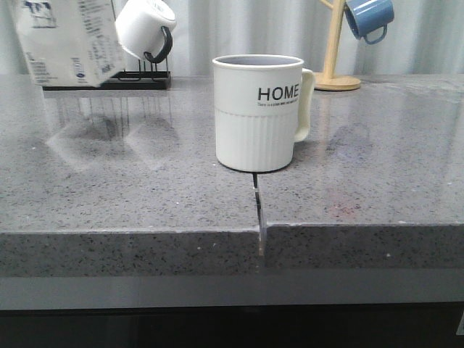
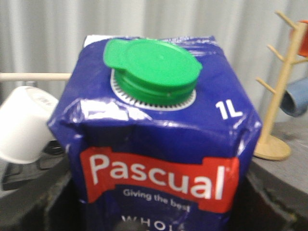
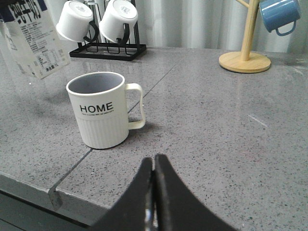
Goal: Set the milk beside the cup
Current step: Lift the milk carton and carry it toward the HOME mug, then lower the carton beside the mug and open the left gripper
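The milk (image 1: 69,40), a white carton with black side text, hangs tilted in the air at the back left, above the grey table (image 1: 130,188). In the left wrist view its dark blue top with a green cap (image 2: 154,144) fills the frame. My left gripper (image 2: 154,214) is shut on it, with dark fingers (image 2: 45,209) showing at its sides. The milk also shows in the right wrist view (image 3: 33,41). The cup (image 1: 257,116), off-white and printed "HOME", stands upright mid-table, handle to the right. My right gripper (image 3: 154,160) is shut and empty, near the front edge, right of the cup (image 3: 98,110).
A black rack (image 3: 106,52) with two small white mugs (image 1: 145,29) stands at the back left, behind the milk. A wooden mug tree (image 1: 335,51) with a blue mug (image 1: 370,18) stands at the back right. A seam (image 1: 256,199) runs from the cup to the front edge.
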